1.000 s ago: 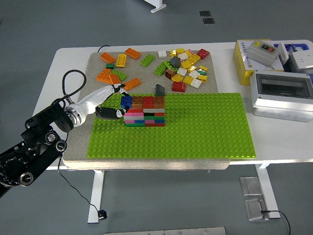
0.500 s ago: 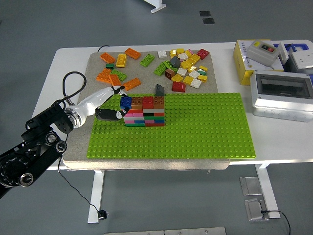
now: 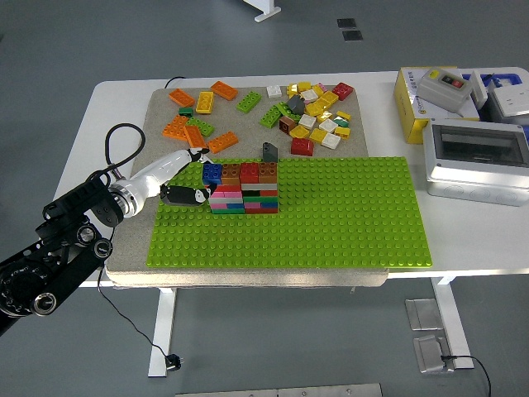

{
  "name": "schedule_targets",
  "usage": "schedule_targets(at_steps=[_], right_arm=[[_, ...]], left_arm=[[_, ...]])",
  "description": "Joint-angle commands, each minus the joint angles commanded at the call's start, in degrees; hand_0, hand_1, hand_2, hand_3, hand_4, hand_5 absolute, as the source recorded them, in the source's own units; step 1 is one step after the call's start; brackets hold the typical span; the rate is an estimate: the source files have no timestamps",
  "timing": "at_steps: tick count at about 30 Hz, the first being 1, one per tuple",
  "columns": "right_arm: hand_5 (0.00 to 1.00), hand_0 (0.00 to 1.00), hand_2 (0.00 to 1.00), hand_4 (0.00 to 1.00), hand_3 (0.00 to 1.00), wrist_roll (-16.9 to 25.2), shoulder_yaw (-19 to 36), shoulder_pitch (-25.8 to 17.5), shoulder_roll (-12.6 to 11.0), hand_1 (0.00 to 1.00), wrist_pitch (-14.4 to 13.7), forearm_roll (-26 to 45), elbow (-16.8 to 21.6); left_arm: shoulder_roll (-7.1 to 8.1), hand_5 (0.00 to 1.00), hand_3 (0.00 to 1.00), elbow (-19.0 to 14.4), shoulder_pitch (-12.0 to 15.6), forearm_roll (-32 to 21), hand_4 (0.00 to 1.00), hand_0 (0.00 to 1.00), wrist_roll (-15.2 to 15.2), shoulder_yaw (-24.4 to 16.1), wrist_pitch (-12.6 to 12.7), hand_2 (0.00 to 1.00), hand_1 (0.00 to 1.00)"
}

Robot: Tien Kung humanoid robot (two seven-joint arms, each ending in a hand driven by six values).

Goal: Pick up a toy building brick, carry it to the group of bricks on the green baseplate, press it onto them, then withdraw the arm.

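Reaching from left of one brick stack [image 3: 245, 188] on one green baseplate [image 3: 331, 223]: one robot hand [image 3: 183, 184], widely parted, empty, just beside blue brick [image 3: 212, 173].

A white counter [image 3: 99, 107] is standing on white metal legs [image 3: 163, 331] over a grey floor [image 3: 83, 41]. Two dark floor plates [image 3: 351, 30] are lying beyond it. A black cable [image 3: 132, 327] is trailing underneath. Even light is falling throughout.

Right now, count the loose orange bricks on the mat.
5 orange bricks: one at the far edge, one at the far left corner, two touching at the left, one nearest the baseplate. None seem hidden.
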Motion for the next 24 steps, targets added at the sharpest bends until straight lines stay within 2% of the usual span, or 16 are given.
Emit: schedule_targets(at_steps=[1,2,20,21,24], right_arm=[[0.998,0.781,0.809,0.575,0.813,0.01,-0.02,0.01,-0.01,0.764,0.0,0.03,0.0],[0.998,0.782,0.807,0.575,0.812,0.02,-0.03,0.03,-0.01,0.763,0.0,0.02,0.0],[0.998,0.782,0.807,0.575,0.811,0.4,-1.01,0.14,-0.09,0.762,-0.01,1.04,0.0],[0.998,0.782,0.807,0.575,0.811,0.4,-0.97,0.14,-0.09,0.761,0.0,0.98,0.0],[0.998,0.782,0.807,0.575,0.811,0.38,-0.85,0.14,-0.09,0.761,0.0,0.86,0.0]], left_arm=[[-0.01,0.254,0.657,0.03,-0.02,-0.01,0.401,0.97,0.01,0.0,-0.01,0.998,0.979],[-0.01,0.262,0.706,0.06,-0.05,-0.03,0.432,0.97,0.01,0.01,-0.01,0.998,0.982],[-0.18,0.279,0.715,0.41,-0.25,-0.42,0.451,0.966,0.17,0.2,-0.19,0.998,0.982],[-0.18,0.307,0.749,0.43,-0.26,-0.44,0.501,0.966,0.17,0.21,-0.21,0.998,0.983],[-0.19,0.307,0.749,0.46,-0.26,-0.45,0.501,0.966,0.18,0.23,-0.25,0.998,0.983]])
